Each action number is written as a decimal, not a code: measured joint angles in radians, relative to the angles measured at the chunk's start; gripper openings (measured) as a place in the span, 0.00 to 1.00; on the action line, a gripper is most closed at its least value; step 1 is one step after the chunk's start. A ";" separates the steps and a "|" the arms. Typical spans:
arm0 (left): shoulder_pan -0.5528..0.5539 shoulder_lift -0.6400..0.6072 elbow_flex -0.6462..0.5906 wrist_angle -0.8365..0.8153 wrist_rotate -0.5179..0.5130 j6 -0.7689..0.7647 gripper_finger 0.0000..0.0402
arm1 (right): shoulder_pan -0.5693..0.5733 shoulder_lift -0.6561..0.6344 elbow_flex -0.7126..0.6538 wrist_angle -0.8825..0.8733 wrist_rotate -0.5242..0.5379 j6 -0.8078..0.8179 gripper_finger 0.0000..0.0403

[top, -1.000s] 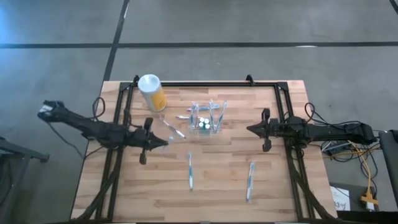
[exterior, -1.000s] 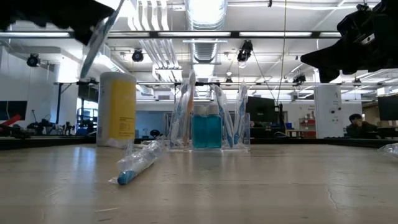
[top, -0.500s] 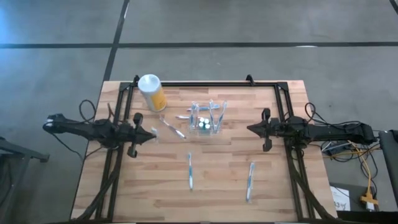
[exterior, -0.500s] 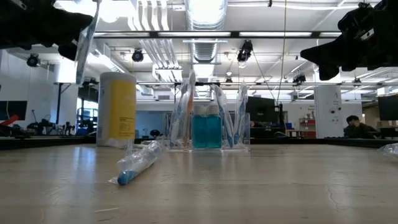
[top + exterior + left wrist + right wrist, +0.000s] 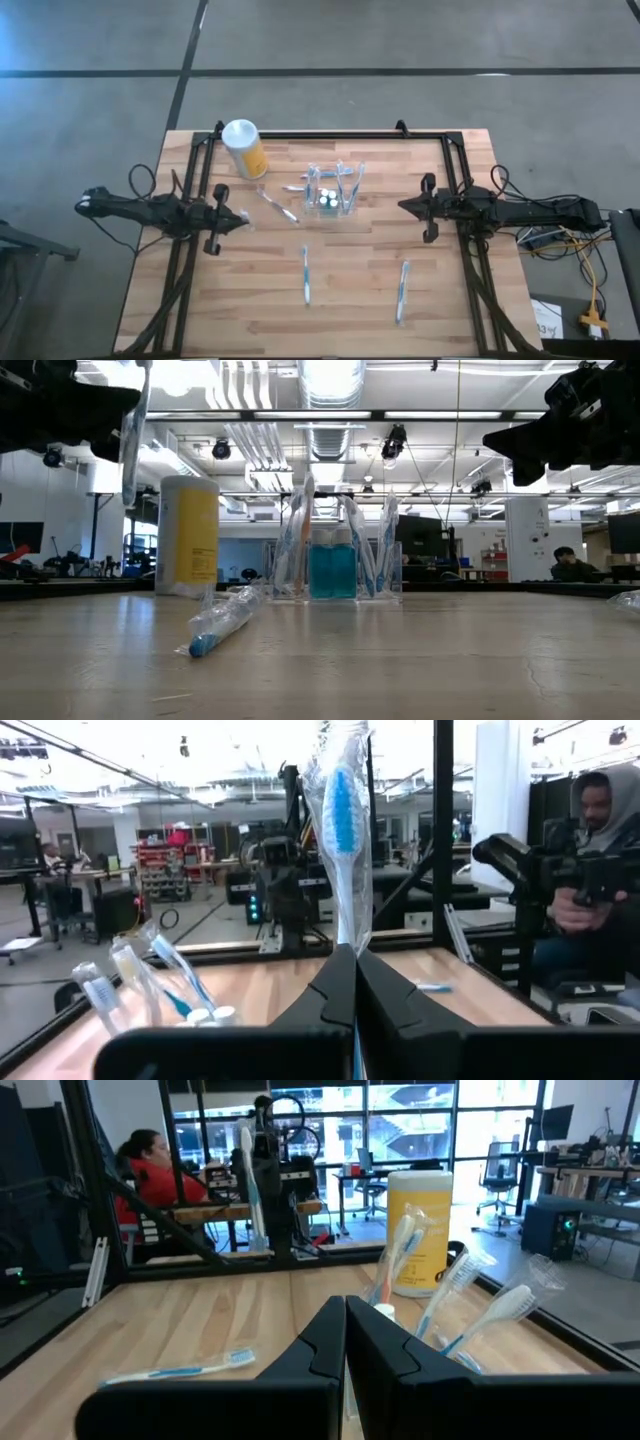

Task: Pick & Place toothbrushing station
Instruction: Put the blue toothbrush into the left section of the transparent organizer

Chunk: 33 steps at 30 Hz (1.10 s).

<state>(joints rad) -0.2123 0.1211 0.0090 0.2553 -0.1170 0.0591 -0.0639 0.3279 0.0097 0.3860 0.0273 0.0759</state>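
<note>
Centrally, toward the far side of the wooden table (image 5: 350,290), stands the toothbrushing station (image 5: 331,190), a small clear plastic holder with several wrapped toothbrushes leaning upright in it; the low view shows a blue block showing through its middle. Just beside it on the left arm's side, a wrapped toothbrush (image 5: 277,207) lies flat on the boards, and farther off toward the far left corner stands a yellow canister (image 5: 244,149) with a white lid. Nearer the front edge, two more wrapped toothbrushes (image 5: 306,274) lie well apart from each other, the second (image 5: 402,291) toward the right arm's side.

Left of the station, the left gripper (image 5: 240,219) hangs above the table with its jaws closed tight on a blue-and-white toothbrush in clear wrapping (image 5: 343,840), which stands upright from the fingertips in the left wrist view. In the low view the same wrapped brush (image 5: 131,435) hangs clear of the tabletop, near the canister.

On the opposite side, the right gripper (image 5: 404,207) hovers above the table, pointed toward the station, its jaws pressed fully together with nothing between them. People sit at desks in the room beyond the table.
</note>
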 joint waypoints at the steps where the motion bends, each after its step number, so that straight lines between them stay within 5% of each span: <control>1: 0.001 0.000 0.000 0.006 -0.006 -0.003 0.00 | 0.000 0.000 0.000 0.001 0.001 -0.001 0.02; 5: 0.015 0.033 0.013 0.111 -0.101 -0.062 0.00 | 0.000 0.000 0.000 0.010 0.011 -0.031 0.02; 11: 0.035 0.172 0.131 0.171 -0.091 -0.028 0.00 | -0.001 0.001 0.000 0.018 0.110 -0.034 0.02; 23: 0.073 0.637 0.408 0.390 -0.098 0.058 0.00 | 0.000 0.000 0.000 0.078 0.133 -0.069 0.02; 28: 0.158 0.803 0.455 0.468 0.003 0.057 0.00 | 0.000 0.000 0.000 0.078 0.134 -0.109 0.02; 33: 0.231 0.987 0.462 0.677 -0.040 0.004 0.00 | 0.000 0.001 0.000 0.110 0.133 -0.145 0.02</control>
<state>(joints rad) 0.0191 1.1077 0.4714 0.9327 -0.1568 0.0628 -0.0639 0.3290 0.0093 0.4959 0.1605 -0.0686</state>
